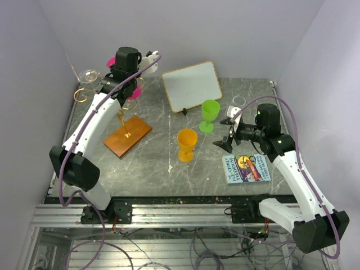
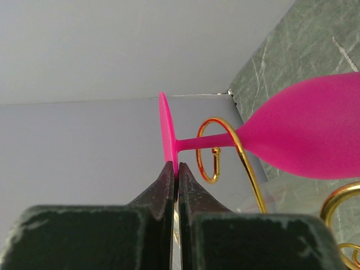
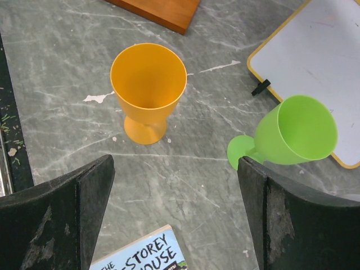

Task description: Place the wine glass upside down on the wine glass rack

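The pink wine glass (image 2: 309, 135) has its thin foot (image 2: 167, 135) pinched between the fingers of my left gripper (image 2: 178, 169), which is shut on it. The stem crosses a curled gold arm (image 2: 225, 126) of the wine glass rack. In the top view the left gripper (image 1: 121, 76) holds the pink glass (image 1: 134, 93) high at the back left. It is among the rack's gold spirals (image 1: 81, 94) and above the brown wooden base (image 1: 127, 136). My right gripper (image 1: 223, 133) is open and empty above the table at the right. It also shows in the right wrist view (image 3: 175, 169).
An orange glass (image 3: 147, 84) and a green glass (image 3: 295, 130) stand ahead of the right gripper. A whiteboard (image 1: 191, 84) lies at the back. A book (image 1: 246, 167) lies at the right. One clear glass (image 1: 88, 75) sits by the rack, another (image 1: 237, 101) at the back right.
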`<state>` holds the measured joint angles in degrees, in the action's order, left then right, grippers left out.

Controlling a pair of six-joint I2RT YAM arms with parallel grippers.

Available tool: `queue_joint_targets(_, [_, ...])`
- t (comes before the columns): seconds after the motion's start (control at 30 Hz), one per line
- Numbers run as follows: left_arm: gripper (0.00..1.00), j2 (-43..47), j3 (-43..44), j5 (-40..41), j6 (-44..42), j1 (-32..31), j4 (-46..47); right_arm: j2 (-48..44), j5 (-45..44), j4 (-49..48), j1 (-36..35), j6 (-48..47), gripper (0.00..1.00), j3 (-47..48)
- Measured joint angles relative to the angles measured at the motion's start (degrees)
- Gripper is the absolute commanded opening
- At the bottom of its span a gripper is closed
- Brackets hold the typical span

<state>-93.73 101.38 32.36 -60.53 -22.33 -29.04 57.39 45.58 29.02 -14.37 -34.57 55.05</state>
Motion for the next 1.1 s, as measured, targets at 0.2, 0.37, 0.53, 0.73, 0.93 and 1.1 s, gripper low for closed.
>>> queue_joint_targets(0.2, [0.07,1.0,-3.2,0.1,0.0,0.0,0.1,0.0,0.0,0.0,0.0,0.0,0.91,0.0])
queue_joint_targets(0.37, [0.07,1.5,-4.2,0.2,0.0,0.0,0.2,0.1,-0.1,0.0,0.0,0.0,0.91,0.0])
queue_joint_targets(0.53, [0.10,2.2,-4.5,0.4,0.2,0.0,0.2,0.1,-0.2,0.0,0.0,0.0,0.91,0.0])
queue_joint_targets(0.73, [0.15,2.9,-5.7,0.7,0.2,0.0,0.5,0.1,-0.2,0.0,0.0,0.0,0.91,0.0])
queue_joint_targets(0.93, [0.22,3.5,-6.8,1.0,0.2,0.0,0.7,0.1,-0.2,0.0,0.0,0.0,0.91,0.0])
queue_joint_targets(1.1, [0.26,4.1,-7.7,1.1,0.2,0.0,1.0,0.1,-0.4,0.0,0.0,0.0,0.91,0.0])
